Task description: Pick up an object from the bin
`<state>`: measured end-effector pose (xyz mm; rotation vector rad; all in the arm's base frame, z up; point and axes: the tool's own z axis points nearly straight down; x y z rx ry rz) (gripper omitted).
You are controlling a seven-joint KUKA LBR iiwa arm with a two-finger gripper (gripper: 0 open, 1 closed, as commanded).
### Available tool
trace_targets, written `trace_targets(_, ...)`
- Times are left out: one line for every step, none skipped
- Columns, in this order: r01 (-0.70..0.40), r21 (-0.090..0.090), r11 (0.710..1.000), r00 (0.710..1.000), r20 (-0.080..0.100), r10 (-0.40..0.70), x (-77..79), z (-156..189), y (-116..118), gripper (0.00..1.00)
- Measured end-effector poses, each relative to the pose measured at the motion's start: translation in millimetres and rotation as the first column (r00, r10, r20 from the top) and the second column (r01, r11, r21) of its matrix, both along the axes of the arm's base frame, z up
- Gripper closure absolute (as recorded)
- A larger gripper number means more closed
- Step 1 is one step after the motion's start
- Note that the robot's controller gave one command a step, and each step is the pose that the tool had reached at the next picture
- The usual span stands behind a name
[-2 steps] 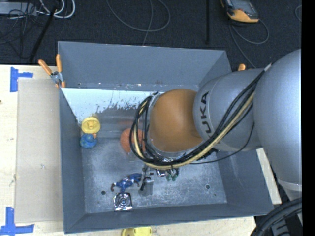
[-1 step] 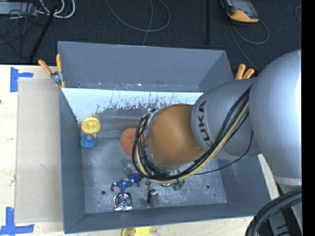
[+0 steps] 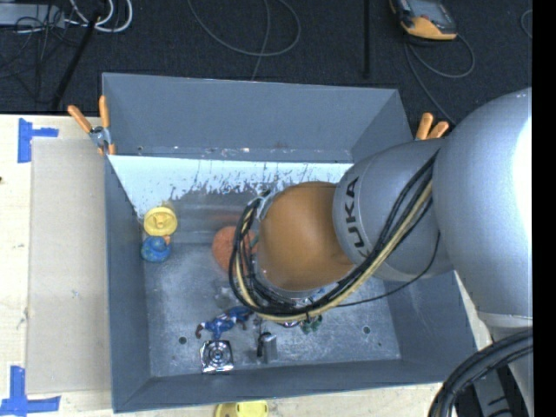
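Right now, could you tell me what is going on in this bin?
The KUKA arm reaches in from the right, its orange-covered wrist low over the middle of the grey bin. Beside it lie an orange ball, a small blue piece and a shiny metal part; a yellow-and-blue toy stands apart at the left. Nothing looks lifted yet.

bin [image 3: 261, 120] 1 | yellow-and-blue toy [image 3: 159, 233] 1 | orange ball [image 3: 223, 247] 1 | small blue piece [image 3: 222, 323] 1 | shiny metal piece [image 3: 216, 354] 1
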<state>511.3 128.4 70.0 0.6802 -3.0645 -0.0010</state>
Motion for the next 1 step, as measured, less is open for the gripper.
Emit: trace_targets(0.057, 0.001, 0.998, 0.998, 0.003, -0.057, 33.0, 0.0, 13.2, 0.00)
